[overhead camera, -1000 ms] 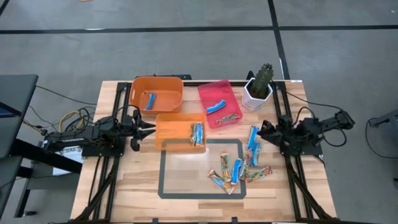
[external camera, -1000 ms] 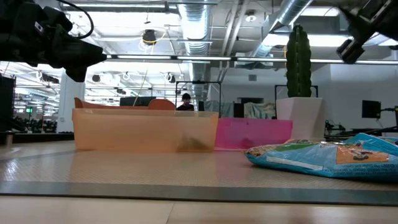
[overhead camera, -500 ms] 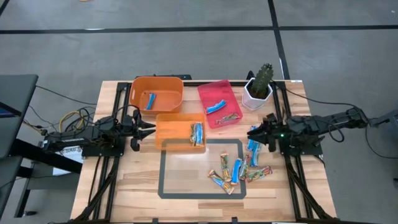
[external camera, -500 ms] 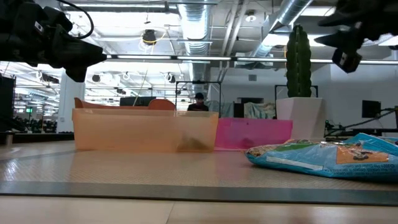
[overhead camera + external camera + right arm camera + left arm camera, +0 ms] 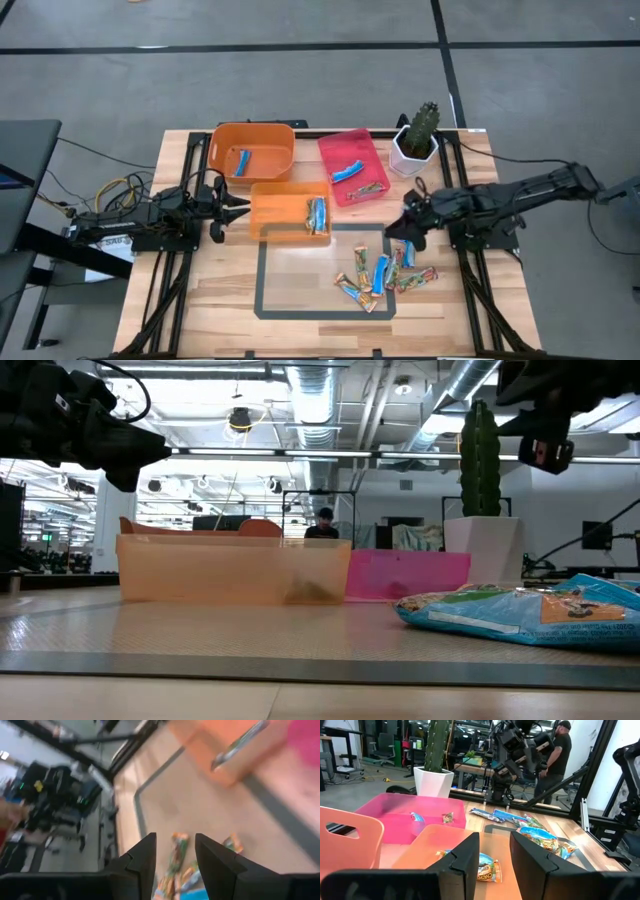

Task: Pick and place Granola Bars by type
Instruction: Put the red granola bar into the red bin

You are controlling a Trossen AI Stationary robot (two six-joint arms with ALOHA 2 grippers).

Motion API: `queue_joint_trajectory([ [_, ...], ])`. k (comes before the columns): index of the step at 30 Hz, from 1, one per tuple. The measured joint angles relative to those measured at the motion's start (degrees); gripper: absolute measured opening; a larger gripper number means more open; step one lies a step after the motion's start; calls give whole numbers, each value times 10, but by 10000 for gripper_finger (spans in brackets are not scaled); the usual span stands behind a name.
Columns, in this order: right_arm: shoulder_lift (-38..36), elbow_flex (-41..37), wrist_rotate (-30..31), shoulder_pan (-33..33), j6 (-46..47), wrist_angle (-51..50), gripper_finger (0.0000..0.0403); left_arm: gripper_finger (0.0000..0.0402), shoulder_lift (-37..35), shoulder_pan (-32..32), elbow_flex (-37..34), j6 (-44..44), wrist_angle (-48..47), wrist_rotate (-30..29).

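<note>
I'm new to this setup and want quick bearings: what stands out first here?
A loose pile of granola bars lies on the wood table's right half, with the right gripper open just above it. Behind sit two orange bins and a pink bin, each holding bars, beside a potted cactus.
</note>
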Motion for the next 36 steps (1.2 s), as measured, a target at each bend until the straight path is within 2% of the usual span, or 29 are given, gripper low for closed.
queue_joint_trajectory([
  [5, 40, 3, -22, 14, 1, -3, 128, 100, 0, 0, 0, 0, 0, 0],
  [11, 89, 3, -21, -5, 101, -43, 128, 100, 0, 0, 0, 0, 0, 0],
  [15, 111, 3, -21, -2, 106, -65, 128, 100, 0, 0, 0, 0, 0, 0],
  [19, 114, 16, -21, 37, 8, -73, 128, 100, 0, 0, 0, 0, 0, 0],
  [26, 113, 64, -20, 94, -300, -154, 128, 100, 0, 0, 0, 0, 0, 0],
  [29, 113, 71, -20, 113, -403, -203, 128, 100, 0, 0, 0, 0, 0, 0],
  [32, 113, 71, -20, 130, -429, -226, 128, 100, 0, 0, 0, 0, 0, 0],
  [36, 124, 71, -20, 154, -389, -240, 128, 100, 0, 0, 0, 0, 0, -1],
])
